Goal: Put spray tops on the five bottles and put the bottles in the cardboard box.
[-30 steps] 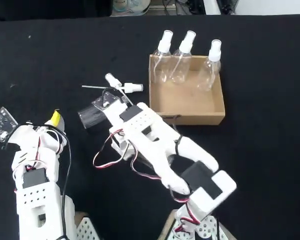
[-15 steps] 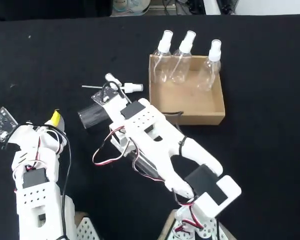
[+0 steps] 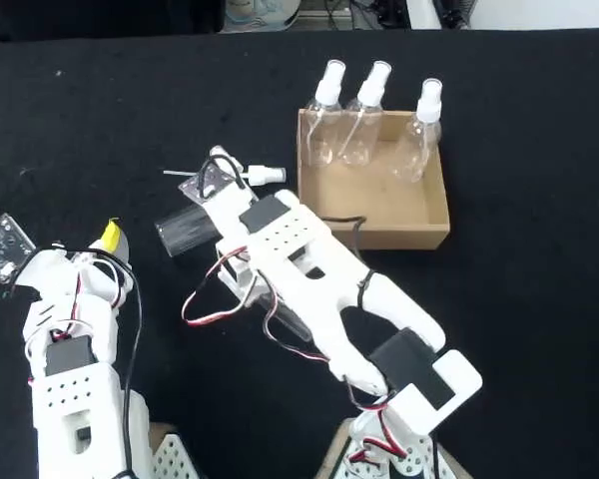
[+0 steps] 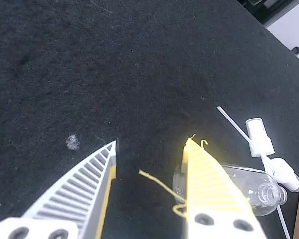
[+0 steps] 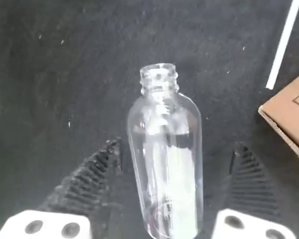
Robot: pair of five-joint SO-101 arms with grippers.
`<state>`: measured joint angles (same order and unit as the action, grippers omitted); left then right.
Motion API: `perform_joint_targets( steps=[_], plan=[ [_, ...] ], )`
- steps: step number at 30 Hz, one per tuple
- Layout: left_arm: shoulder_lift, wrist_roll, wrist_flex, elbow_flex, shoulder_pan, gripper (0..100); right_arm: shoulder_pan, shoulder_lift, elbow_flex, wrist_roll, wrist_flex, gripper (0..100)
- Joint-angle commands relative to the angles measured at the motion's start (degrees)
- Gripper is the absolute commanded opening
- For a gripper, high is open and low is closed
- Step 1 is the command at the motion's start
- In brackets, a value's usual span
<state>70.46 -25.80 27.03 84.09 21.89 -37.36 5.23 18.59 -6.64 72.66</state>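
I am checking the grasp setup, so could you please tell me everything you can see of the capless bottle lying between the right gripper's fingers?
The bottle is clear and plastic-looking, apparently empty, with a rounded shoulder and a short threaded neck with no spray top. It lies on its side on the black table, its base toward the right gripper, whose open fingers stand on either side without appearing to touch it. A loose spray top lies near its mouth.

The clear bottle (image 5: 165, 154) lies between the right gripper's (image 5: 177, 147) black ribbed fingers (image 5: 89, 174). Beside it, the box (image 5: 289, 112) is brown, the table (image 5: 65, 64) black.
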Motion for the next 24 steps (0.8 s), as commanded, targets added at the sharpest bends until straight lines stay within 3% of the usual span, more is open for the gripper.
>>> perform_joint_targets(
  steps=[1,6,12,19,24],
  plan=[
    [0.62,-0.35,-1.32,-1.45,0.40,21,-0.26,-0.66,-3.12,-2.20,2.20,28.9],
    [0.62,-0.35,-1.32,-1.45,0.48,21,-0.35,0.66,1.10,-2.64,-2.73,28.9],
    [0.62,-0.35,-1.32,-1.45,0.48,21,-0.26,5.41,1.10,-8.88,-5.89,28.4],
    [0.62,-0.35,-1.32,-1.45,0.48,21,0.09,4.00,1.01,-8.62,-8.35,1.6],
    [0.62,-0.35,-1.32,-1.45,0.48,21,0.09,-8.84,3.56,-3.96,-4.57,1.8]
  ],
)
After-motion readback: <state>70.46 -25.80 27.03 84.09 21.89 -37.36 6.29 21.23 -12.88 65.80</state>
